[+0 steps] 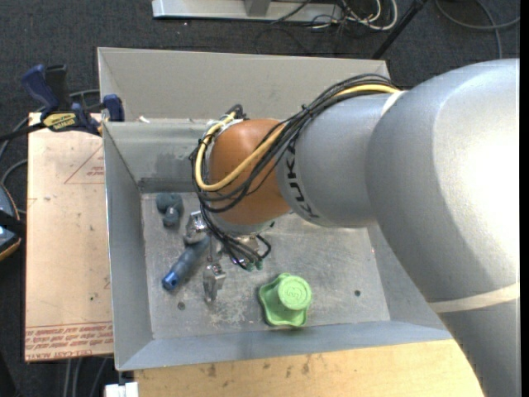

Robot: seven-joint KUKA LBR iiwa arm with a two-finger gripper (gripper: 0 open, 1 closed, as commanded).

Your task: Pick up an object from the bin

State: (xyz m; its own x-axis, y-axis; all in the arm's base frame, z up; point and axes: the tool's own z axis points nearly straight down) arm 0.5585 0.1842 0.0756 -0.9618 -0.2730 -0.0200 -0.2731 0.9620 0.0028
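1. Blue-and-grey stick-shaped thing (183, 267), like a marker with a blue tip, lies aslant on the bin (347, 263) floor in the left half. Its blue end points toward 7 o'clock and its grey end toward 1 o'clock. It sits just beside the pincer (212, 278), at about 9 o'clock from it. Whether the two touch cannot be told.
2. Green lobed thing (285, 301) with a round ribbed cap on top lies near the front wall, at about 4 o'clock from the pincer and apart from it.
3. Grey small lump (169, 208) lies near the back-left corner, at about 11 o'clock from the pincer and apart from it.
4. Writing: black letters reading "KUKA" (289, 180) run up the silver arm beside the orange cover (244, 172), partly crossed by cables.
5. Pincer: metal tip low over the bin floor, below the orange cover and its black and yellow cables. Whether it is apart or together cannot be told, and nothing is seen clamped in it.
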